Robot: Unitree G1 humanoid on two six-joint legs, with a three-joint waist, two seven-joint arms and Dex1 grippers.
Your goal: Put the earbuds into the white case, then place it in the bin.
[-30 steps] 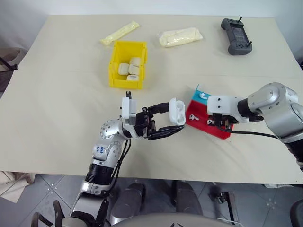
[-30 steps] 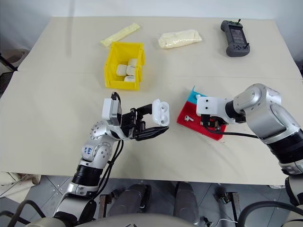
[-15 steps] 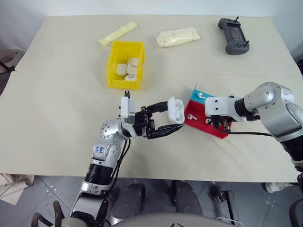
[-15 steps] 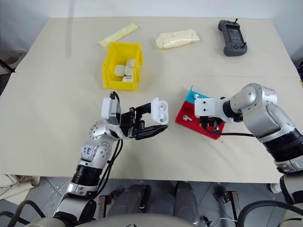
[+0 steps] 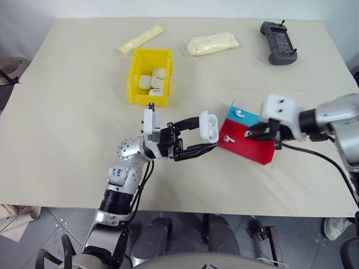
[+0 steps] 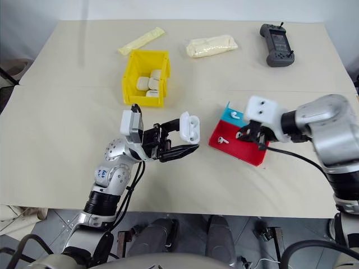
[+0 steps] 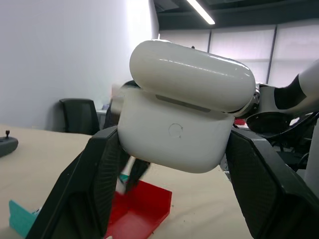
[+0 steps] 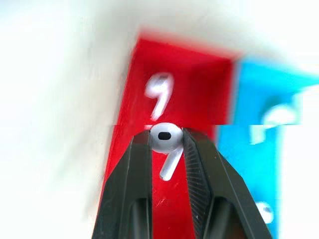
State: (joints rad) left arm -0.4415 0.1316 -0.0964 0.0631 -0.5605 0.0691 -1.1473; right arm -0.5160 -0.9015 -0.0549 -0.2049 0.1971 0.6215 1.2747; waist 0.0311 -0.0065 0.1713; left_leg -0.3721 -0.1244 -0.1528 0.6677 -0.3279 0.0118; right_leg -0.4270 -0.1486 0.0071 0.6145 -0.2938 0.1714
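Observation:
My left gripper (image 5: 204, 135) is shut on the white case (image 5: 209, 126), holding it above the table with its lid flipped open; the case (image 7: 182, 124) sits between the two black fingers (image 7: 97, 174). My right gripper (image 5: 250, 133) hovers over the red-and-blue tray (image 5: 259, 153), shut on one of the earbuds (image 8: 165, 138), whose stem hangs below the tips. Another earbud (image 8: 159, 89) lies on the tray's red part, and two lie on the blue part. The yellow bin (image 5: 133, 78) stands farther back to the left.
Four white cases (image 5: 152, 80) lie inside the bin. Two pale yellow packets (image 5: 141, 38) (image 5: 213, 43) and a dark handheld controller (image 5: 279, 42) lie along the table's far side. The tray sits close to the right of the held case.
My right gripper has risen off the tray with an earbud pinched in it and has turned at the wrist. The left gripper has kept still with the open case.

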